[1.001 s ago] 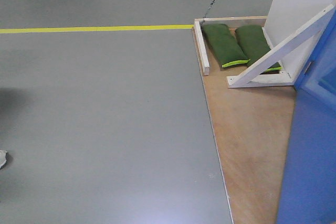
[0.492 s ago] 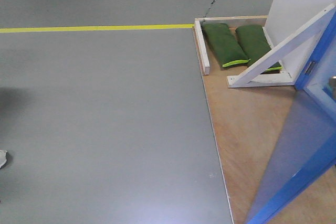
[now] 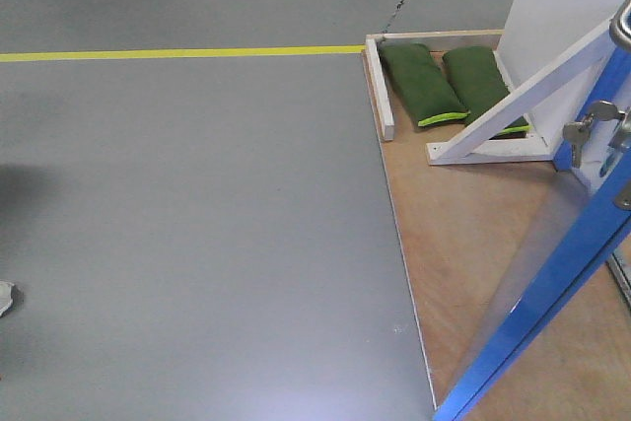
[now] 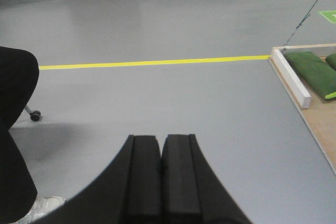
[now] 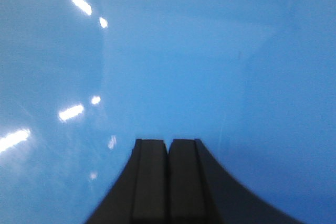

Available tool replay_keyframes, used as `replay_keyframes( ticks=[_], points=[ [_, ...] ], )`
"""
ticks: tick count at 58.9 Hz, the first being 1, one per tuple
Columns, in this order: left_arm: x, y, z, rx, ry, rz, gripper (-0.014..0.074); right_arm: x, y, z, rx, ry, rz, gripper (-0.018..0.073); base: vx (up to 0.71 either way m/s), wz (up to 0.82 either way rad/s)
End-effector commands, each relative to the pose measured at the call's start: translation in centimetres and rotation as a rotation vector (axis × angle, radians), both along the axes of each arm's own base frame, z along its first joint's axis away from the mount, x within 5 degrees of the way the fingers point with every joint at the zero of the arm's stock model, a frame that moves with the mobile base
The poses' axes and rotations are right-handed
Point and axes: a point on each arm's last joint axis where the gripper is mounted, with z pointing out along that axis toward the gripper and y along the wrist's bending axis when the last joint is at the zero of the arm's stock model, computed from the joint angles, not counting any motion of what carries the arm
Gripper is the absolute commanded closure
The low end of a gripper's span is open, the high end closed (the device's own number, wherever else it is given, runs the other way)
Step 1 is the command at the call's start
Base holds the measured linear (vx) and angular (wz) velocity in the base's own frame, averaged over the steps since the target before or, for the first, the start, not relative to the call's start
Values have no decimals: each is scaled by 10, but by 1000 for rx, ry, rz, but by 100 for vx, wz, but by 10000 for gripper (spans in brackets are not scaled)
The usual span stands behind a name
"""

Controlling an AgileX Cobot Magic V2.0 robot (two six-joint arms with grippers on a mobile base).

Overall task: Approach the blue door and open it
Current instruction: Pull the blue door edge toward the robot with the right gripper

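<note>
The blue door (image 3: 557, 288) stands at the right of the front view, swung so its glossy face and narrow edge run diagonally from the bottom to the upper right. A steel lever handle (image 3: 621, 22) and a bunch of keys (image 3: 580, 131) hanging at the lock show at the right edge. In the right wrist view the blue door panel (image 5: 173, 66) fills the frame, with my right gripper (image 5: 168, 142) shut, empty and very close in front of it. My left gripper (image 4: 161, 140) is shut and empty, over grey floor away from the door.
The door frame stands on a plywood base (image 3: 463, 244) with white wooden braces (image 3: 523, 96) and two green sandbags (image 3: 424, 83). A yellow floor line (image 3: 177, 52) crosses the grey floor. A person's dark leg (image 4: 16, 129) and a chair wheel (image 4: 34, 115) are at the left.
The blue door has swung further open: its lower edge moved to the left across the plywood, and the handle and keys came into view.
</note>
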Motion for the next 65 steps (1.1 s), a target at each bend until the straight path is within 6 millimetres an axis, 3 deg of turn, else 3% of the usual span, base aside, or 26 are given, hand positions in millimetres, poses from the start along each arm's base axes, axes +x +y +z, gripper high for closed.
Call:
replay_keyframes(
  ticks=[1, 17, 32, 65],
  points=[
    [1, 0, 6, 6, -89, 2, 526, 9, 21, 13, 11, -63, 71, 557, 0, 0],
    [1, 0, 6, 6, -89, 2, 526, 38, 69, -1, 6, -2, 278, 557, 0, 0],
    [1, 0, 6, 6, -89, 2, 526, 48, 107, -8, -3, 29, 429, 557, 0, -1],
    [1, 0, 6, 6, -89, 2, 526, 47, 112, -9, -1, 35, 478, 557, 0, 0]
  ],
)
